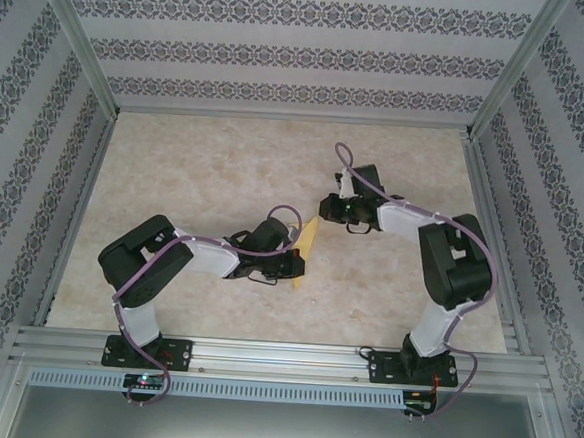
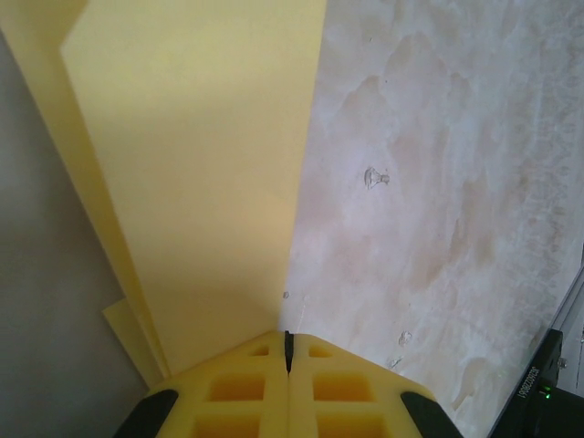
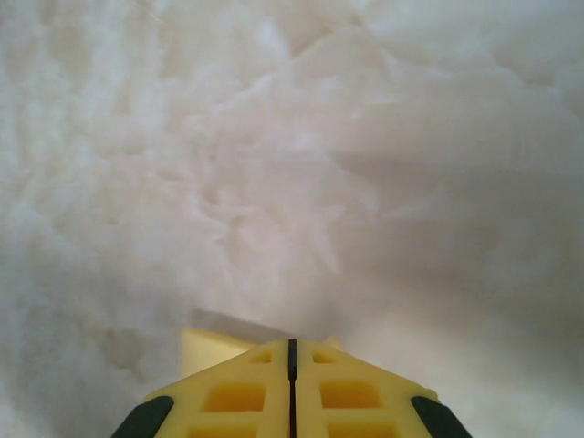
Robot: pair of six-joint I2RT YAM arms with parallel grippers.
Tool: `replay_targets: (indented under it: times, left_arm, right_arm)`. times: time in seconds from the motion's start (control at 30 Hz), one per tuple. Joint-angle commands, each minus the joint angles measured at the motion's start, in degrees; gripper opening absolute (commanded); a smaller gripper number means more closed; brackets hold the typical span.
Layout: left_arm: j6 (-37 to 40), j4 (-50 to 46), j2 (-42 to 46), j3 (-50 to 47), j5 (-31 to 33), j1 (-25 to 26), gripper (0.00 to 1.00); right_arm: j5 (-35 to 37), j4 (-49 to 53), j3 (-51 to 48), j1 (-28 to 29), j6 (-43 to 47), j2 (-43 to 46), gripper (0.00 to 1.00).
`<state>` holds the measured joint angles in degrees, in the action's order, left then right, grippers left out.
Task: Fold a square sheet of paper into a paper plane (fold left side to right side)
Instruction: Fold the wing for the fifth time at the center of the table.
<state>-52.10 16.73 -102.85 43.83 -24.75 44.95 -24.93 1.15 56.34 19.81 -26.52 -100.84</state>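
The yellow-orange sheet of paper (image 1: 308,248) is folded into layers and stands tilted off the table as a narrow strip between the two grippers. In the left wrist view the paper (image 2: 201,173) spreads up and left from the jaw line, with a second layer's edge showing at its left. My left gripper (image 1: 291,266) is shut on the paper's lower end (image 2: 288,339). My right gripper (image 1: 329,211) hangs by the strip's upper tip, shut. A small corner of paper (image 3: 206,352) peeks out from behind its fingertips (image 3: 290,347); I cannot tell if they touch it.
The table (image 1: 205,173) is pale marbled stone inside patterned walls (image 1: 283,58) and aluminium rails (image 1: 282,357). Open table lies behind and to the left of the arms. A small mark on the table (image 2: 375,177) sits to the right of the paper.
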Motion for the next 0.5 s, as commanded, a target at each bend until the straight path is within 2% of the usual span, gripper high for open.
replay_targets:
  times: [0.0, 0.23, 0.47]
  left_arm:
    - [1.2, -7.3, -0.3, -1.4, 1.9, 1.0, 0.00]
    - [1.4, -7.8, -0.3, -1.1, 2.0, 1.0, 0.00]
    - [1.4, -7.7, -0.5, -1.1, 1.9, 1.1, 0.00]
  right_arm:
    - [-1.6, -3.0, -5.6, 2.2, -2.6, 3.3, 0.07]
    - [-3.7, -10.3, -14.2, 7.1, -7.7, 5.1, 0.07]
    - [-2.9, -9.3, -11.4, 6.8, -5.9, 0.2, 0.07]
